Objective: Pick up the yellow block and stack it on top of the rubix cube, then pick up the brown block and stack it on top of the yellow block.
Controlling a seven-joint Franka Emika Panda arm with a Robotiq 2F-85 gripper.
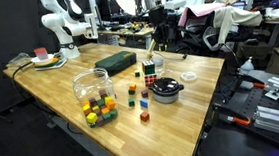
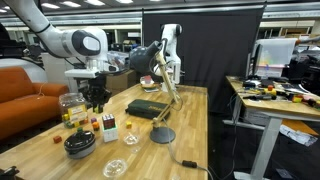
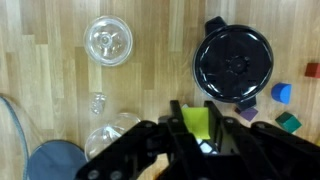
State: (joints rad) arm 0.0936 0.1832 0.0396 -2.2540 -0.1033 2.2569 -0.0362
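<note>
My gripper (image 3: 197,128) is shut on the yellow block (image 3: 196,122), a small plain yellow cube held between the two fingers. Below it, light squares of the rubix cube (image 3: 206,149) show through the jaws. In both exterior views the gripper (image 1: 149,55) (image 2: 97,100) hangs higher than and a little to one side of the rubix cube (image 1: 150,72) (image 2: 108,128). A small orange-brown block (image 1: 144,115) lies on the table nearer the front edge, apart from the others. It is at the right edge of the wrist view.
A black bowl (image 3: 233,62) (image 1: 165,89) stands beside the rubix cube. Blue (image 3: 283,93), green (image 3: 289,120) and red (image 3: 312,70) small blocks lie near it. A glass jar (image 1: 92,87), its lid (image 3: 107,42) and a bunch of coloured cubes (image 1: 100,112) are nearby.
</note>
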